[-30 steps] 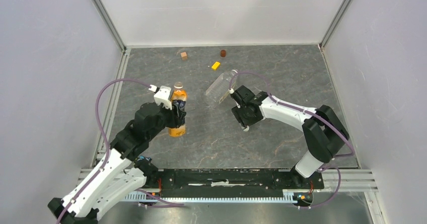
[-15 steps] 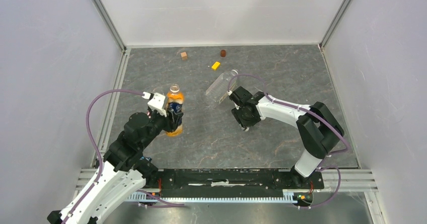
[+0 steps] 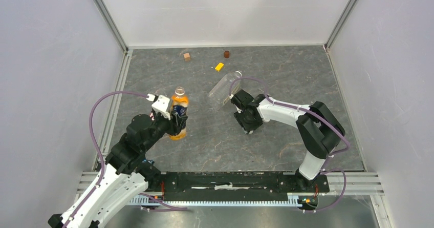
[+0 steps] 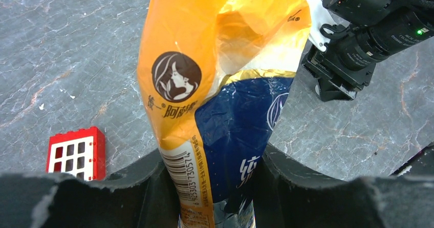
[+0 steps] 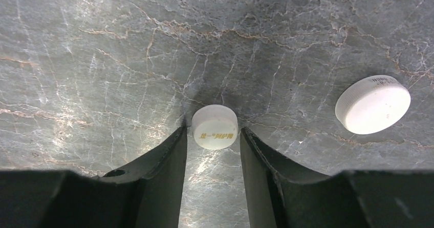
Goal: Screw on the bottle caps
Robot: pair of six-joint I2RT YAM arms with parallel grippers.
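Observation:
The small orange bottle (image 3: 179,110) with a dark blue label stands upright, its neck open. My left gripper (image 3: 176,121) is shut on its lower body, and in the left wrist view the bottle (image 4: 220,59) fills the space between the jaws of that gripper (image 4: 215,187). The larger clear bottle (image 3: 224,87) lies on its side behind my right gripper (image 3: 249,128). In the right wrist view the right gripper (image 5: 214,136) is down at the table, its tips closing on a small white cap (image 5: 215,127). A second, larger white cap (image 5: 372,104) lies loose to the right.
A red brick (image 4: 77,152) lies on the floor left of the orange bottle. A wooden cube (image 3: 187,57), a yellow piece (image 3: 219,66) and a small dark brown cylinder (image 3: 226,54) lie near the back wall. White walls enclose the grey marbled table (image 3: 286,74).
My left arm has barely moved the orange bottle. My right gripper has moved down a little, staying low at the table.

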